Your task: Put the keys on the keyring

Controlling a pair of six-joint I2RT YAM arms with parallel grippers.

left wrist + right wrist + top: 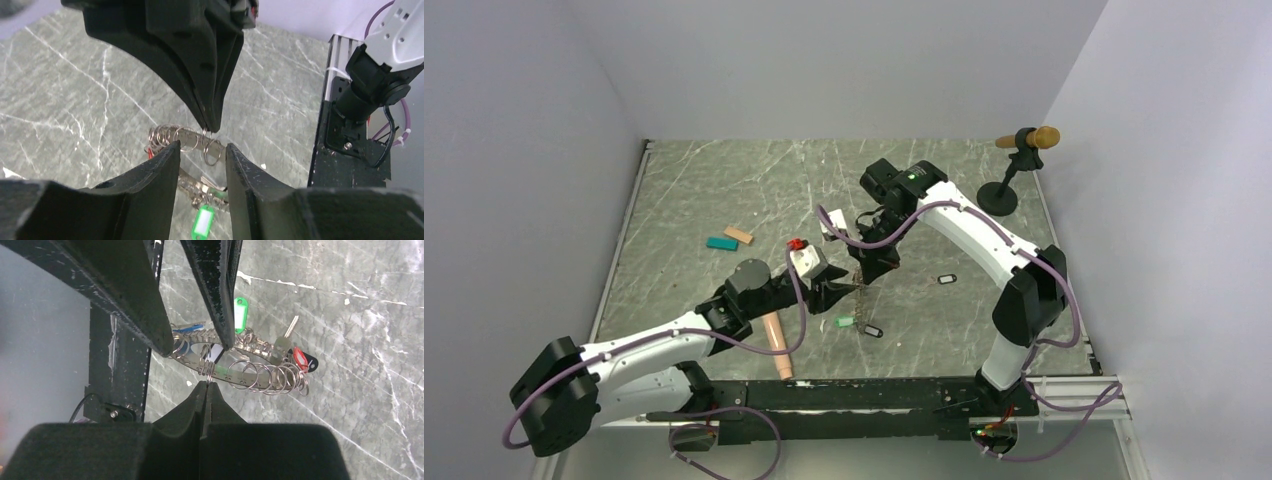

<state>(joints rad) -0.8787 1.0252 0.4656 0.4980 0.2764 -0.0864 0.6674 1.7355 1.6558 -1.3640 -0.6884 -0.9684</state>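
The keyring (pixel 226 373), a flat grey metal loop, hangs low over the table with several small split rings (pixel 270 376) threaded on it. My right gripper (pixel 206 383) is shut on one small split ring of that loop. A green tag (pixel 240 307), a red tag (pixel 299 357) and a metal key (pixel 284 339) dangle from the loop. My left gripper (pixel 202 145) is open, its fingers straddling the held small ring from the left with a clear gap. The top view shows both grippers meeting at mid-table, left gripper (pixel 839 293) and right gripper (pixel 867 275). A loose black key tag lies nearby.
A peach cylinder (pixel 774 342) lies beside the left arm. Teal (pixel 721 243) and tan (pixel 738 235) blocks sit at the left centre. A microphone stand (pixel 1012 175) is at the back right. The black base rail (pixel 844 395) runs along the near edge.
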